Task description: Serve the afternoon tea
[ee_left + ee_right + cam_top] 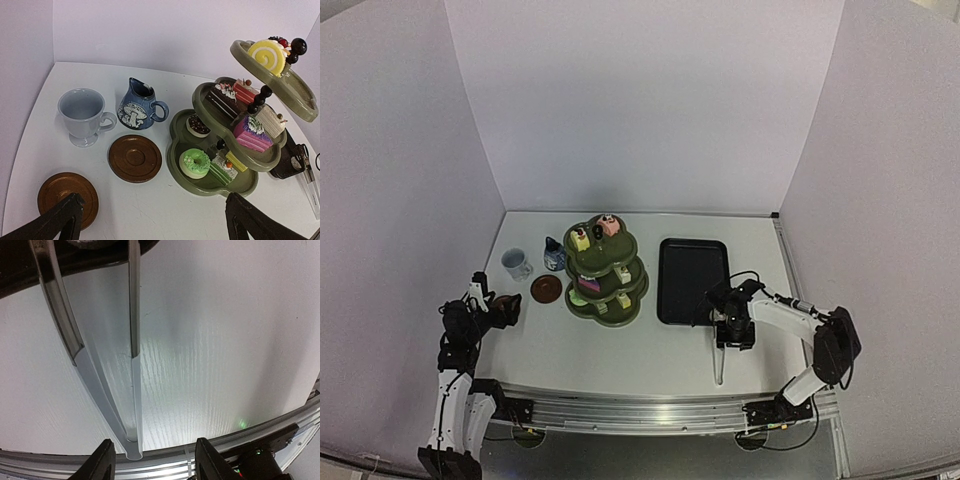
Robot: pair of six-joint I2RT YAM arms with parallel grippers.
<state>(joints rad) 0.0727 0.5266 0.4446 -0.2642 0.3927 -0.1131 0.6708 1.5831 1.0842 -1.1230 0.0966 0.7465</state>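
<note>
Jaws on the left are spread wide and empty; ahead, open tabletop is bounded by two coasters, mug, pot and, rightward, the stand loaded with cakes. Right jaws are parted, ungripping, with tongs laid between them at the tabletop's near edge.

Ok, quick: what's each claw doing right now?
Left claw: open, holding nothing.
Right claw: open, the tongs not gripped.

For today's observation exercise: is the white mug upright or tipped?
Upright: the white mug stands on its foot, open mouth facing up.
</note>
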